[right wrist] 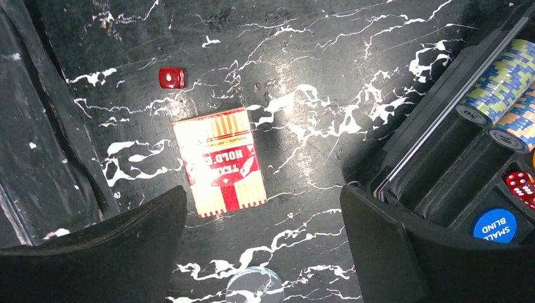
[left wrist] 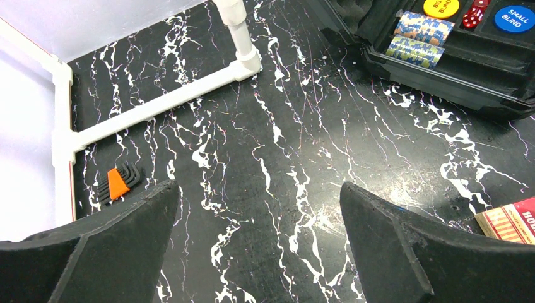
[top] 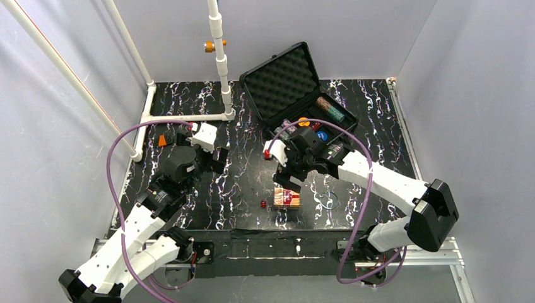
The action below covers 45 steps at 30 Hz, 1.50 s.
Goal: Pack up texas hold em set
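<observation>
Hovering over the table just in front of the case [top: 252,85], the right gripper [right wrist: 260,197] had its jaws spread wide with nothing between them, probably so they could straddle the card box [right wrist: 219,161] lying flat below. Seen from the right wrist, that box sat under the gap but off-centre, nearer the finger on the side away from the case. One end of it reached past the fingertips. A loose red die [right wrist: 171,77] lay on the table beyond the box, farther again from the case and outside the line of the jaws.

The case stood open with its foam-lined lid tipped back, which left the tray free to receive pieces from above. Chip stacks [left wrist: 419,38] lay on their sides in its troughs. A blue disc [right wrist: 494,225], a yellow disc [left wrist: 440,6] and more dice [right wrist: 521,184] filled pockets beside them.

The left gripper [left wrist: 257,186] hung well to the left of the case, jaws equally wide and empty over bare tabletop, seemingly parked clear of the other arm's work.
</observation>
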Each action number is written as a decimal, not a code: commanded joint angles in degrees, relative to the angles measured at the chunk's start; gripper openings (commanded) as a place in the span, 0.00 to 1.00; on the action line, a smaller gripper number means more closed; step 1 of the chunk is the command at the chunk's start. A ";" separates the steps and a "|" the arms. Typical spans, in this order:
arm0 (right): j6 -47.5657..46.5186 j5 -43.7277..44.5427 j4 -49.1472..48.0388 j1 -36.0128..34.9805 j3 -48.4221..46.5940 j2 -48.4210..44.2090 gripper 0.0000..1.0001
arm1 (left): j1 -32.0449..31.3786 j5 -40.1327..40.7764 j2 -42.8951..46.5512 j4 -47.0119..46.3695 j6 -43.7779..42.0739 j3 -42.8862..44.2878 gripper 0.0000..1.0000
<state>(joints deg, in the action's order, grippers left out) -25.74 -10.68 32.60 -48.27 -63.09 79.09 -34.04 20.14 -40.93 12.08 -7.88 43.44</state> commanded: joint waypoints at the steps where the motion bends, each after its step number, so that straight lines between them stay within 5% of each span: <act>1: -4.10 3.40 -3.16 -1.75 1.23 -1.38 0.98 | -0.15 0.07 0.74 0.40 -0.21 -0.89 0.99; 45: -6.65 5.23 -6.42 -8.65 6.41 13.51 0.98 | -0.17 0.16 1.11 0.65 -0.78 -0.99 0.99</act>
<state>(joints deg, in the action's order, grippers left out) -31.97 -4.34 25.56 -56.36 -55.27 91.61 -34.04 20.14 -40.60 12.49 -8.12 42.78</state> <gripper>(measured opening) 0.983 0.992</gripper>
